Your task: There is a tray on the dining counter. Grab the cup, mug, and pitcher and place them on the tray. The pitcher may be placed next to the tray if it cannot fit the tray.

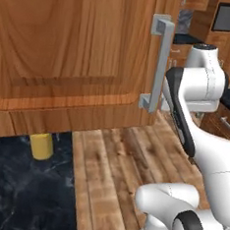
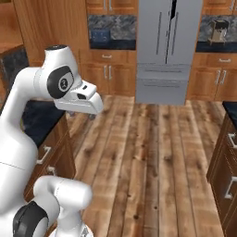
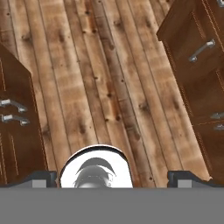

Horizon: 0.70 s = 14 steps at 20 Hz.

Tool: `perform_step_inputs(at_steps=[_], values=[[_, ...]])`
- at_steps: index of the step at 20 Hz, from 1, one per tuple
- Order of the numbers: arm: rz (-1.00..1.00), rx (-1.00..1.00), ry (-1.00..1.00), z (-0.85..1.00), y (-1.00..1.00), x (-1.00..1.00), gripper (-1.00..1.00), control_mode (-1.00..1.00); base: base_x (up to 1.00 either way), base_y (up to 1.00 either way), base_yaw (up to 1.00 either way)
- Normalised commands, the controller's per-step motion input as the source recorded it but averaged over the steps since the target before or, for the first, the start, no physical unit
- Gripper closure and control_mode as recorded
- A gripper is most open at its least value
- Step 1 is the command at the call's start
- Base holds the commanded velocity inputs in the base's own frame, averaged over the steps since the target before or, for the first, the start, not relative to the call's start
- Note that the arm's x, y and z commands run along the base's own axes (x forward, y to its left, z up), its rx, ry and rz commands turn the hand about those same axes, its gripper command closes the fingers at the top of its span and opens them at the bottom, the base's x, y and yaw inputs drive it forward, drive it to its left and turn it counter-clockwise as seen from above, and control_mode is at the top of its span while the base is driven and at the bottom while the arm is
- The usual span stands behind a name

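Yellow cylinder stands on dark counter (image 1: pixel 21 192).

wooden plank floor (image 3: pixel 105 87) between dark drawer cabinets (image 3: pixel 197 65), gripper (image 3: pixel 113 179) spread wide.

Base views flank the arm (image 2: pixel 28 134); hand view faces the floor (image 3: pixel 100 78).

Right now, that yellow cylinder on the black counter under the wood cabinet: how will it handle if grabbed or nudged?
The yellow cylinder stands upright on the dark marbled counter, so it probably tips rather than rolls if nudged high. Its top is hidden behind the wooden cabinet, so height and fill are unclear. The round smooth-looking side may slip in a loose grip.
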Motion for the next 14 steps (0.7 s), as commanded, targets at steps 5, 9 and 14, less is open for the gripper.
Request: perform_step_inputs(at_steps=[5,9,14], values=[[0.00,0.00,0.00,0.00,0.00,0.00,-1.00,1.00,0.75,-0.17,-0.01],[0.00,0.00,0.00,0.00,0.00,0.00,-1.00,1.00,0.71,-0.30,0.00],[0.00,0.00,0.00,0.00,0.00,0.00,-1.00,1.00,0.61,-0.23,0.00]])
